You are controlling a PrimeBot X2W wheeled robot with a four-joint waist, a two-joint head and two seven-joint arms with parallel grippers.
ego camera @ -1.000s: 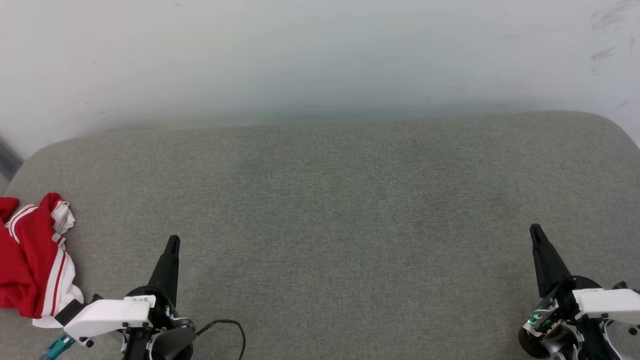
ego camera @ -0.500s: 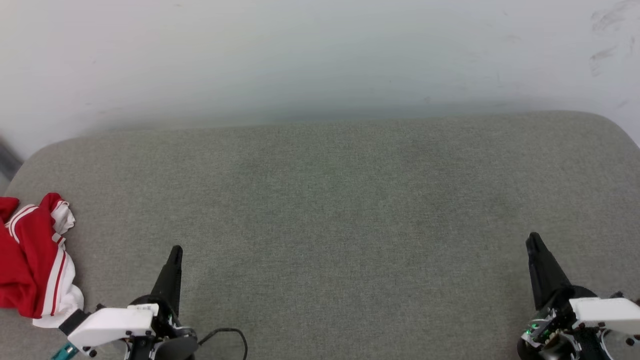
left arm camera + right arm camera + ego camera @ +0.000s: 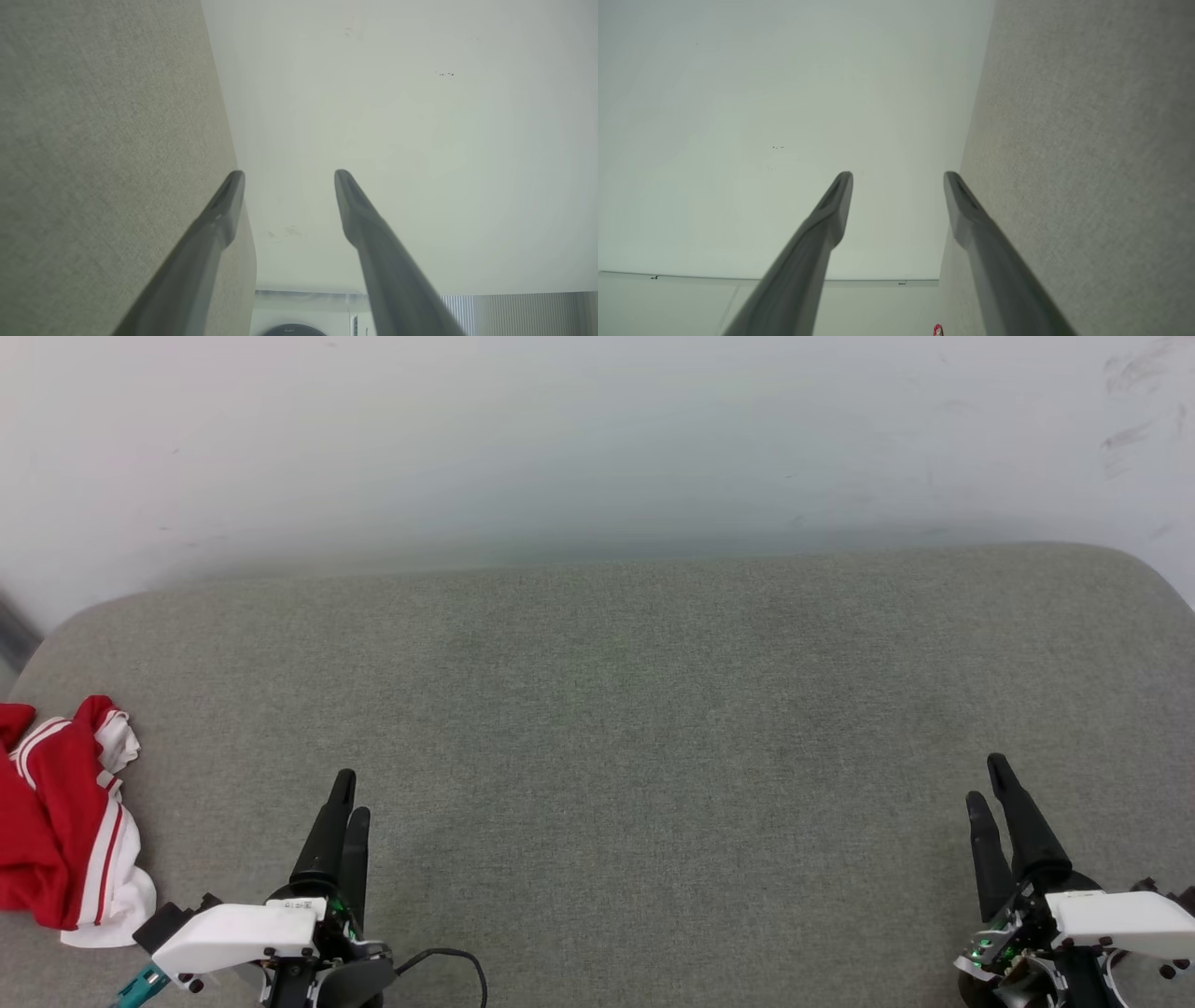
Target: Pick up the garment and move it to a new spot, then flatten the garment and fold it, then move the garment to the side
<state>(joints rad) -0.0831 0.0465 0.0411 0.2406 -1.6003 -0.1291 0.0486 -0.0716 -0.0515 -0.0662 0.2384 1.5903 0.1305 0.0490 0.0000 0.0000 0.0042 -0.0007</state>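
A broad grey-green bench [image 3: 653, 709] of coarse woven fabric, its corners rounded, spreads before me, backed by a smooth pale wall [image 3: 597, 429] with faint scuffs. The soft red T-shirt with white sleeves and striped trim [image 3: 56, 821] lies crumpled at the bench's left edge, beyond my left arm and untouched. My left gripper [image 3: 353, 795] and right gripper [image 3: 987, 780] are low at the near corners, rolled on edge, their long dark tapered fingers pointing forward. My wrist views show both spread wide and holding nothing. The right wrist view catches a red sliver of the T-shirt [image 3: 937, 330].
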